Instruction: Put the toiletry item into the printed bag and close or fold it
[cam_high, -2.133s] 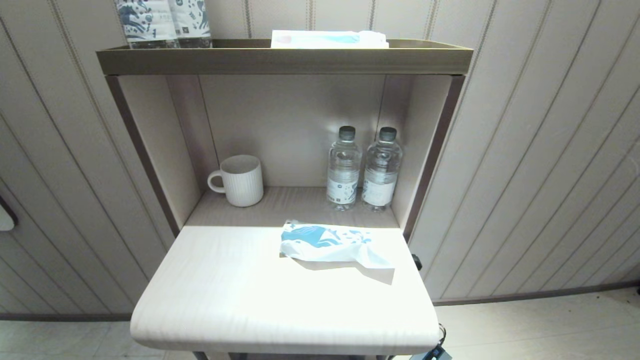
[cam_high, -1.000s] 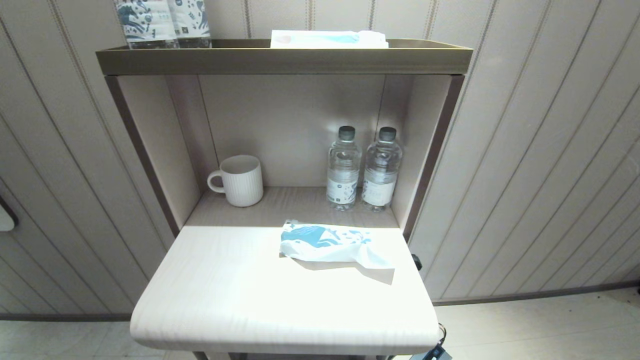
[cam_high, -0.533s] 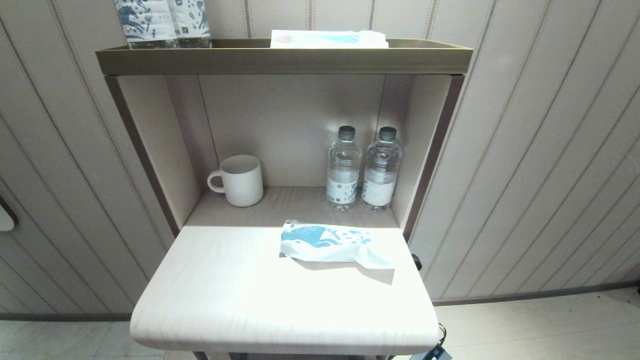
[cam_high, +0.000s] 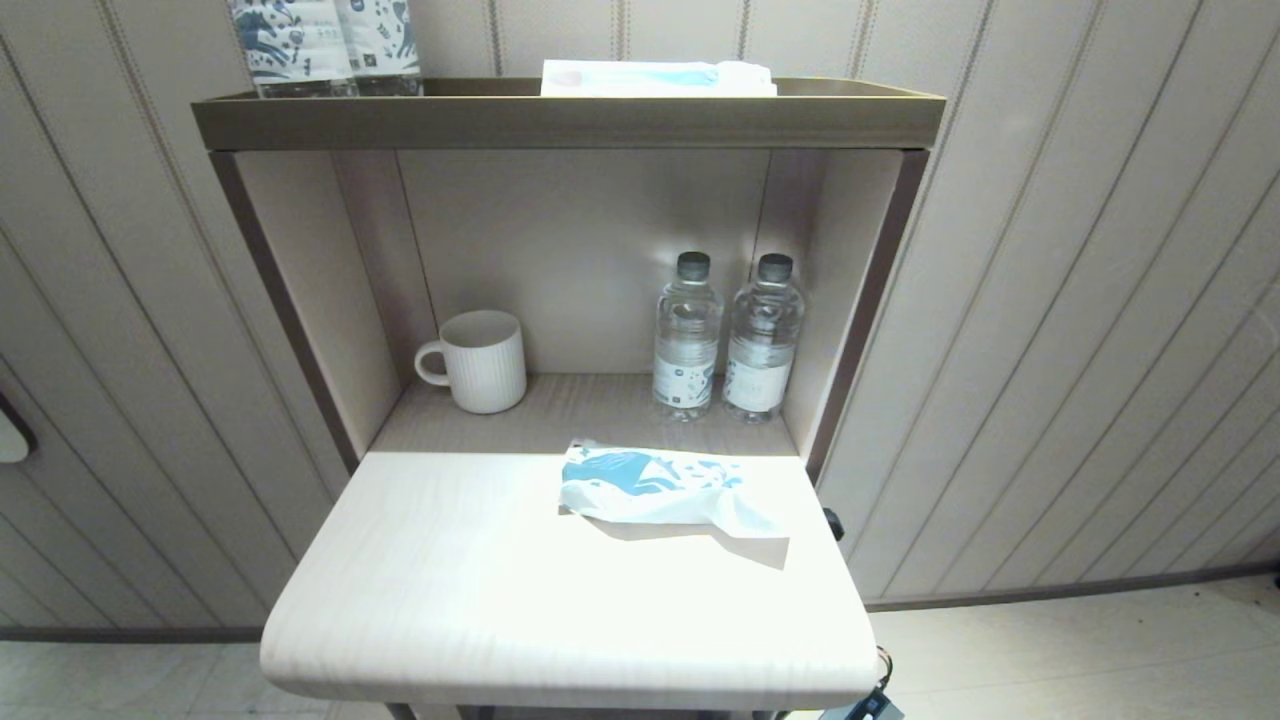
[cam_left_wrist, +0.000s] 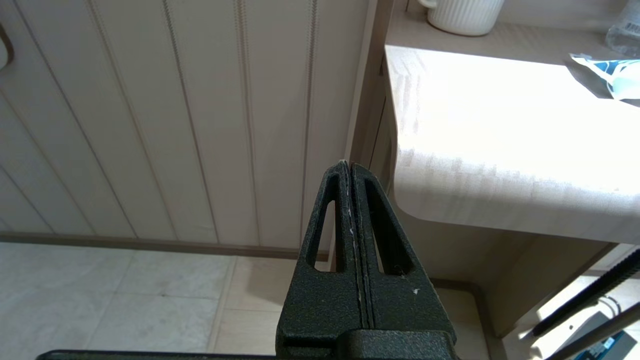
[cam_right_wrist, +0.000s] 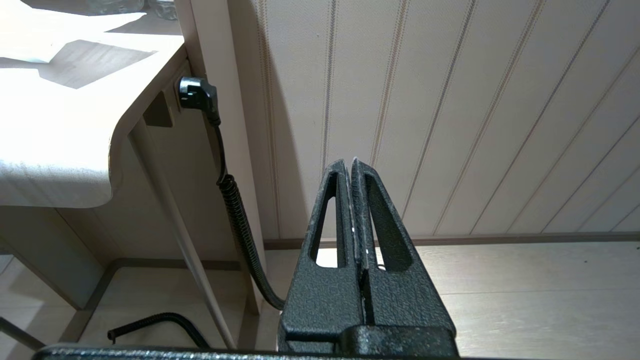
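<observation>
The printed bag (cam_high: 665, 490) lies flat and crumpled on the pale tabletop (cam_high: 500, 580), right of centre near the shelf niche; a corner of the bag (cam_left_wrist: 612, 75) shows in the left wrist view. The toiletry item is out of view. My left gripper (cam_left_wrist: 348, 165) is shut and empty, parked just above table height beside the table's left edge. On the other side, my right gripper (cam_right_wrist: 349, 164) hangs just above table height, shut with nothing in it. Neither arm shows in the head view.
A ribbed white mug (cam_high: 480, 360) and two water bottles (cam_high: 725, 340) stand in the niche. On the top shelf (cam_high: 570, 118) are printed upright packs (cam_high: 325, 45) and a flat white-and-blue packet (cam_high: 655, 78). A black plug with coiled cable (cam_right_wrist: 220, 150) hangs beside the table's right leg.
</observation>
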